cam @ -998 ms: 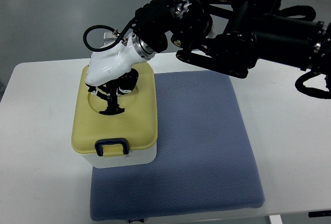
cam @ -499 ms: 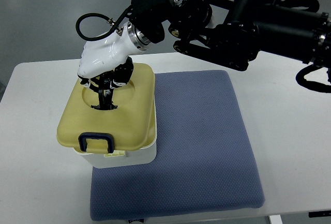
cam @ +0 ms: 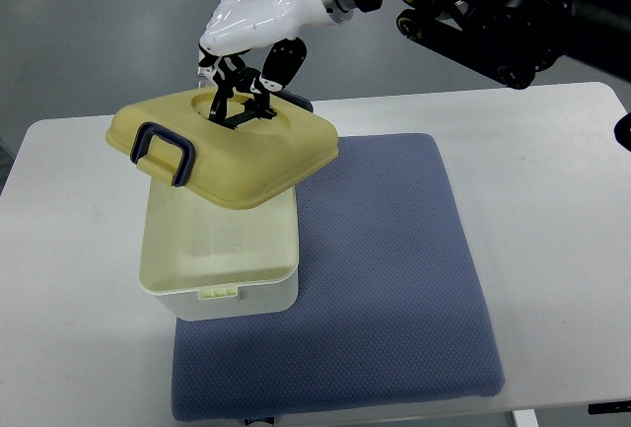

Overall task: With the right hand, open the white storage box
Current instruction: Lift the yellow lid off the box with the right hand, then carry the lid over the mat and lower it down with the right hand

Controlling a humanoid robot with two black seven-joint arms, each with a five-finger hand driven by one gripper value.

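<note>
At the near edge a blue mat (cam: 394, 289) of dimpled, woven-looking fabric is seen, rectangular with rounded corners, laid flat on the smooth white counter (cam: 552, 180); both its near corners are within the frame. On the mat's left part, overhanging its left edge, the white storage box (cam: 222, 254) is set. The box is made of glossy plastic, squarish with rounded corners, and a pale yellow inner rim is shown around its opening, with a small ribbed latch tab at the near side. The interior is exposed on the near side and appears yellowish; what lies inside cannot be made out, and the far part of the opening is covered by the lid.

The lid (cam: 222, 146) is held raised and tilted above the far half of the box, clear of the near rim. It is of matte pale yellow plastic, a rounded square with a round recess in its top, and a dark blue loop handle (cam: 163, 151) is fixed at its left edge. Whether its far edge touches the box is hidden.

In the recess the black fingers (cam: 237, 102) of the right hand (cam: 242, 92) are closed on the lid. The hand's shell is glossy white; its black arm enters from the right and is cut off at the top edge.
</note>
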